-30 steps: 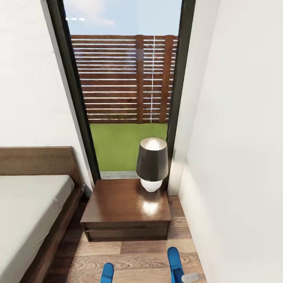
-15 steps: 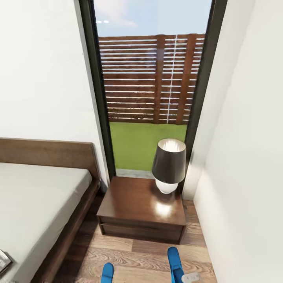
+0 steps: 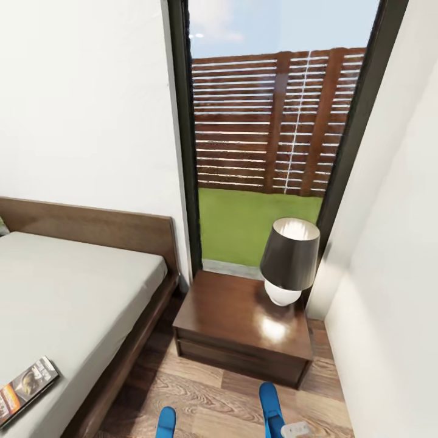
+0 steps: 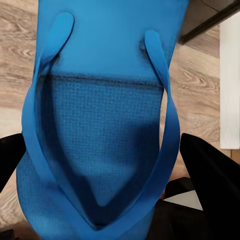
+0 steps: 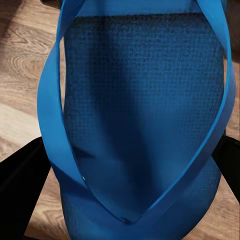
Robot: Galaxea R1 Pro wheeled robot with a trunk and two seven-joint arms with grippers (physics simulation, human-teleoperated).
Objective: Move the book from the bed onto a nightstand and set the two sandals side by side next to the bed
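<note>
The book lies flat on the off-white mattress of the bed, near its right edge at the lower left of the head view. The reddish-brown nightstand stands between the bed and the right wall, under the window. Two blue sandals are held up in front of me, their tips showing low in the head view: the left sandal and the right sandal. My left gripper is shut on the left sandal, black fingers on both sides. My right gripper is shut on the right sandal.
A lamp with a dark shade stands on the nightstand's back right corner. A tall dark-framed window rises behind it, and a white wall closes in on the right. Wood-plank floor runs between bed and nightstand.
The head view has swung to the left, so more of the bed shows and the book has come further into view. Both sandals stay at the same spot in the picture.
</note>
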